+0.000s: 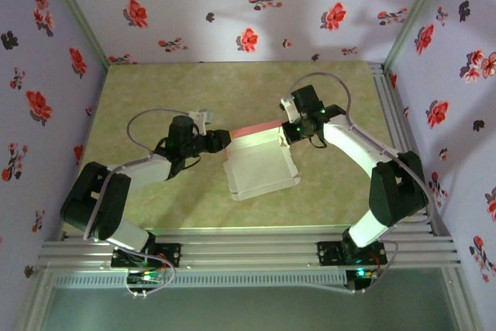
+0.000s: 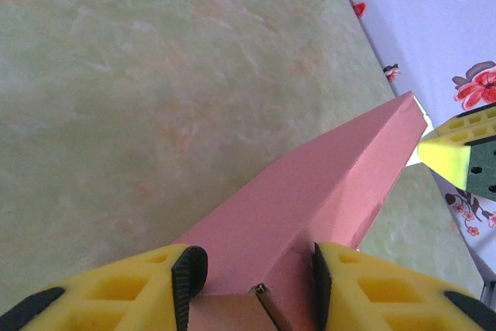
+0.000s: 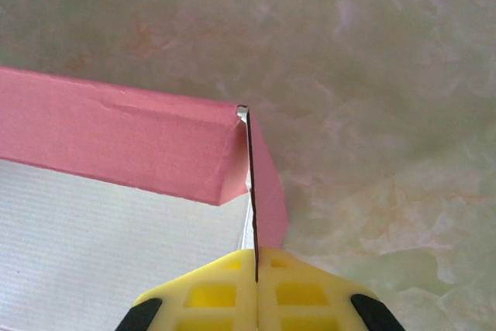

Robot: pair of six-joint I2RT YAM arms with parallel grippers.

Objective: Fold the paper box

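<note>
The paper box [image 1: 260, 168] lies mid-table, whitish-grey face up, its far wall folded up and showing pink [image 1: 260, 129]. My left gripper [image 1: 222, 140] holds the wall's left end. In the left wrist view, the pink wall [image 2: 310, 191] sits between the black pads [image 2: 190, 277] of my left gripper [image 2: 256, 273], touching both. My right gripper [image 1: 284, 134] is at the wall's right end. In the right wrist view, my right gripper [image 3: 254, 257] is shut on a thin pink side flap [image 3: 267, 191], seen edge-on beside the wall [image 3: 116, 133].
The green marbled table [image 1: 155, 91] ends in metal rails at the right and near edges. Flowered walls enclose the back and sides. A yellow finger of the right gripper [image 2: 465, 153] shows past the wall's far end in the left wrist view.
</note>
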